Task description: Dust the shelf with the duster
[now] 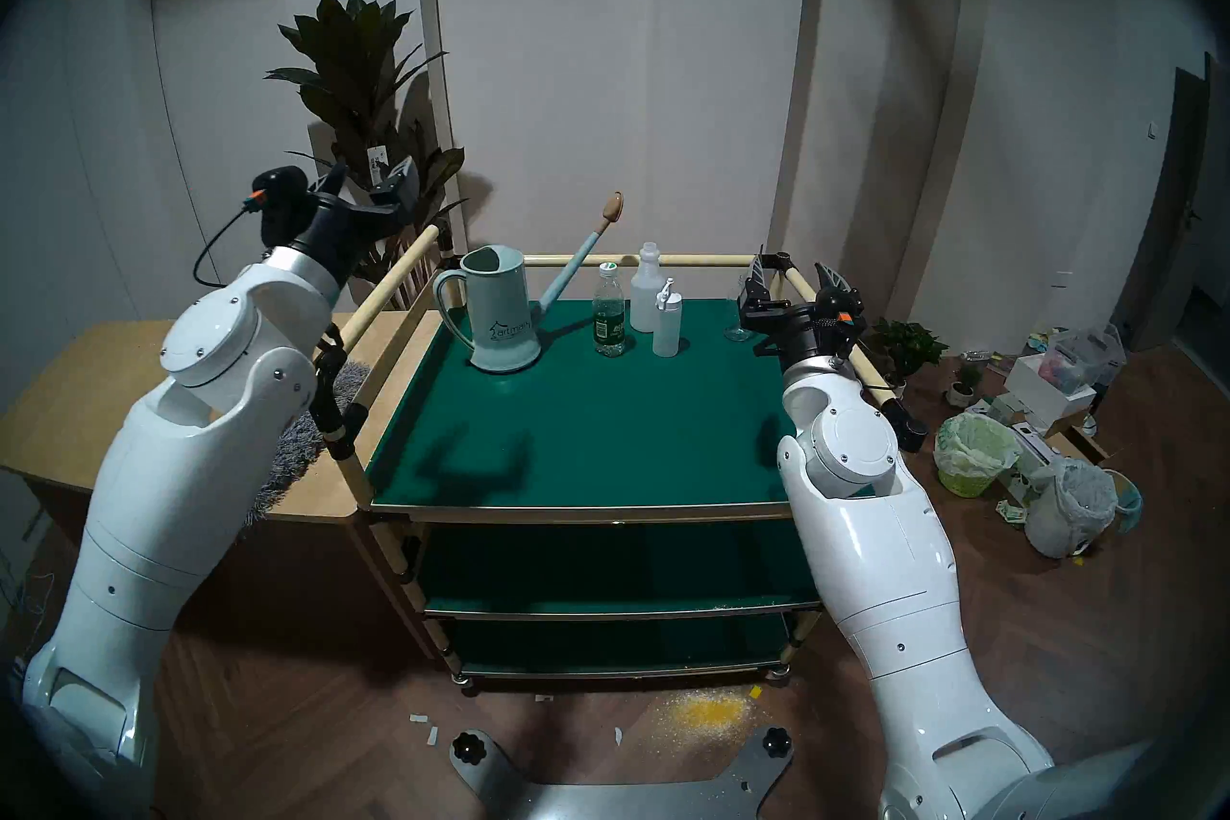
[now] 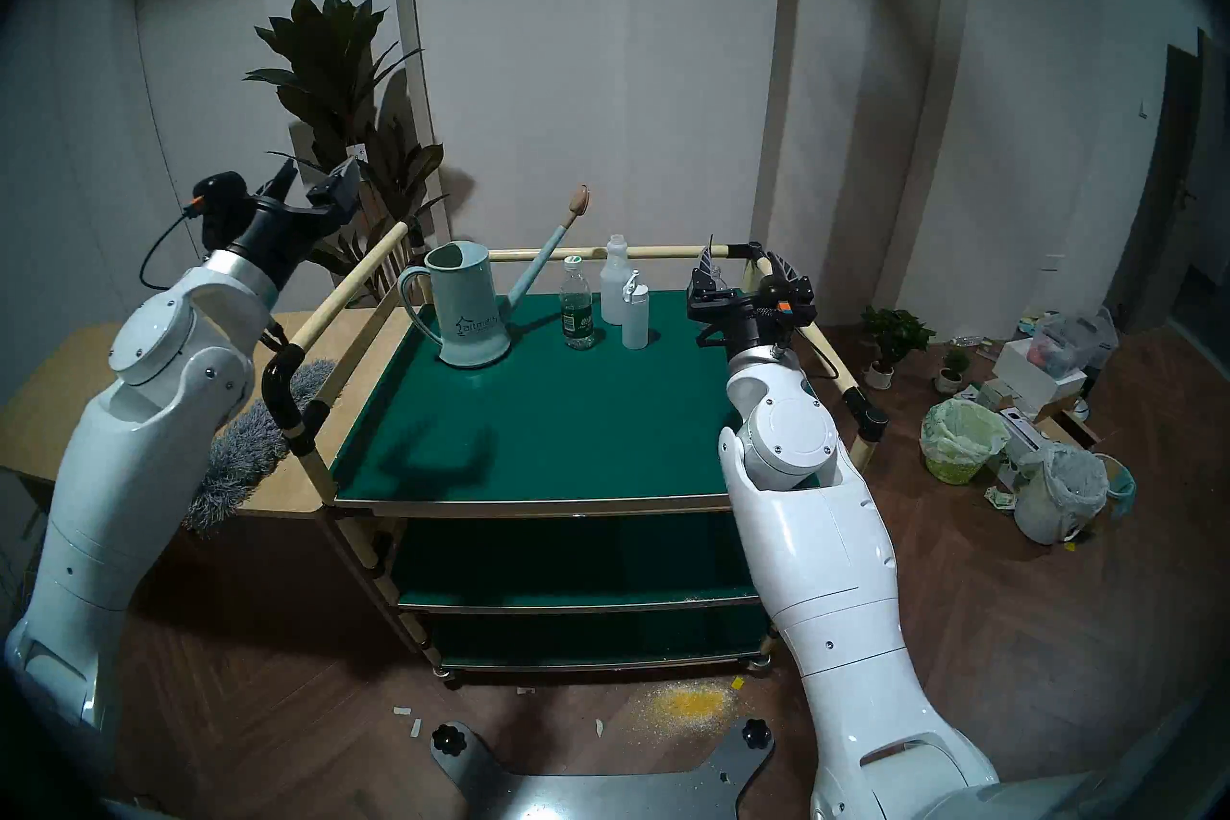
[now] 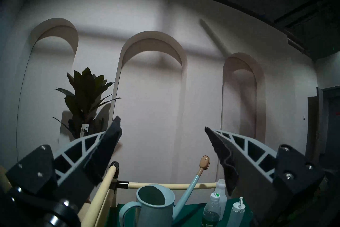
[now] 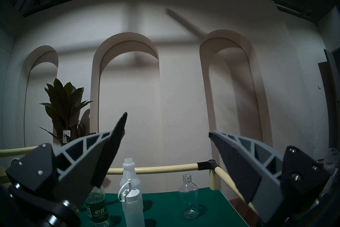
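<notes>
The shelf (image 1: 579,419) is the dark green top board of a three-tier cart, railed by cream tubes. The duster (image 1: 293,452) (image 2: 243,456), grey and shaggy, lies on the tan counter just left of the cart; my left arm hides part of it and its handle does not show. My left gripper (image 1: 373,180) (image 3: 162,127) is open and empty, raised above the cart's back left rail, well above the duster. My right gripper (image 1: 794,273) (image 4: 167,125) is open and empty over the shelf's back right corner.
At the shelf's back stand a pale blue watering can (image 1: 499,313), a green-labelled water bottle (image 1: 609,313), two white bottles (image 1: 647,293) and a clear glass bottle (image 4: 189,197). A tall plant (image 1: 359,86) stands behind the counter (image 1: 100,373). Bins (image 1: 972,452) and clutter sit on the floor right.
</notes>
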Tool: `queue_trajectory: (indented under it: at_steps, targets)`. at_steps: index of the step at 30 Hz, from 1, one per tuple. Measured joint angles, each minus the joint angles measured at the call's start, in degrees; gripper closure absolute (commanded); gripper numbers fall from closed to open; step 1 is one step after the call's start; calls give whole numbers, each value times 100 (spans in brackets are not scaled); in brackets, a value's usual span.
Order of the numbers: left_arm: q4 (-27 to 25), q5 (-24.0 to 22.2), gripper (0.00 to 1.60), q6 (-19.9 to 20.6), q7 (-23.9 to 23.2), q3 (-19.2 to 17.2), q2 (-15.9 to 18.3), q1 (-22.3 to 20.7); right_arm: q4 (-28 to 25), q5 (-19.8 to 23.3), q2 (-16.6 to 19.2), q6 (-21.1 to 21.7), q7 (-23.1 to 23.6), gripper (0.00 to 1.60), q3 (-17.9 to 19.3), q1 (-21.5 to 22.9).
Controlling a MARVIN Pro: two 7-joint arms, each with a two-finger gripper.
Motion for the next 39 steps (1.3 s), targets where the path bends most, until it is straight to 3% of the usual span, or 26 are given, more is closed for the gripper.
queue_trajectory:
  at_steps: [10, 21, 31, 39]
  targets:
    - [782, 1075, 0, -44, 362, 996, -654, -513, 283, 25, -39, 1, -133, 0, 9, 68]
    - [1878, 2072, 0, -233, 540, 1555, -1335, -996, 724, 76, -15, -30, -25, 0, -50, 152]
    - [2611, 2379, 0, -523, 688, 1867, -1689, -1312, 868, 92, 97, -91, 220, 0, -182, 283]
    - [2385, 2216, 0, -673, 698, 1832, -1740, -1173, 870, 86, 151, -103, 295, 0, -249, 302]
